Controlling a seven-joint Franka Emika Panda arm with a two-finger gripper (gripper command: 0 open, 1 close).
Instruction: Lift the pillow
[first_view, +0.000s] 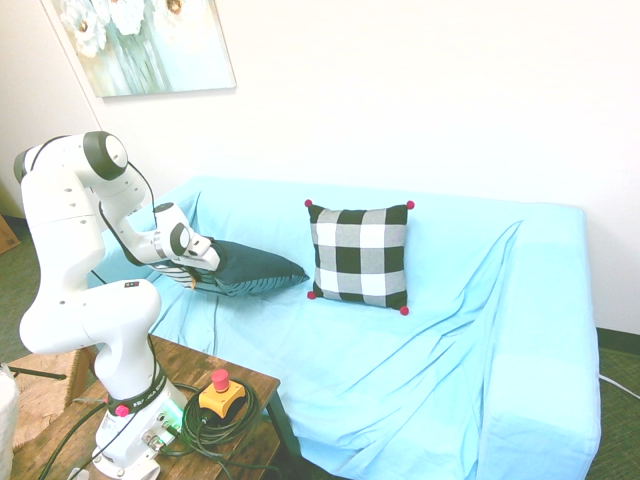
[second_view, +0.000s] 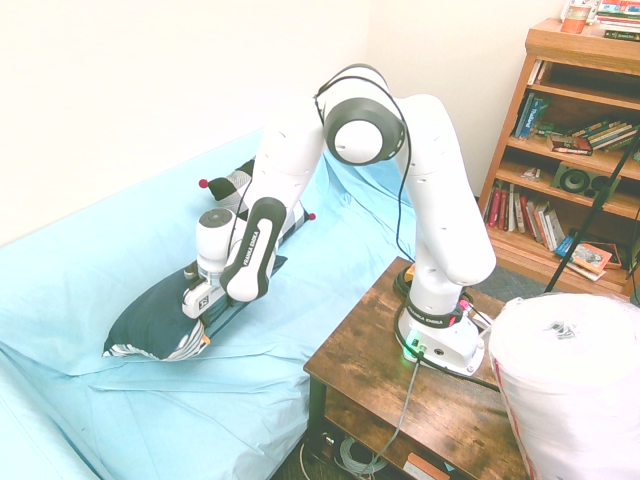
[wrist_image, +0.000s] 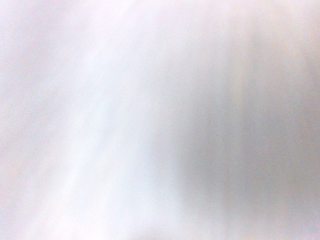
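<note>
In the first exterior view, from the left, a canvas painting (first_view: 150, 50) hangs on the smooth pale wall, its white petals softly brushed over blue-green stems. Below it stands the arm (first_view: 65, 235), glossy white and rounded, with dark grey bands at the joints. Its base is on the table (first_view: 240, 385), whose brown wooden top has a streaky, mottled grain.

The hand (second_view: 207, 322) reaches over the seat and pinches the near edge of the pillow (first_view: 245, 268). That edge is drawn up off the sofa, while the far part slopes down to a pointed corner by the checked pillow. The upper face is plain dark teal; stripes show along the underside, pale ones near the hand.

On the table, a domed red button tops a yellow box (first_view: 221, 400). Farther right, the checked pillow (first_view: 360, 255) leans upright against the sofa back, square, patterned in black, grey and white, with round red pom-poms at its corners. The sofa (first_view: 540, 300) wears a loose light-blue cloth, creased into long diagonal folds towards the boxy right arm. The wrist view is only a pale grey blur.
</note>
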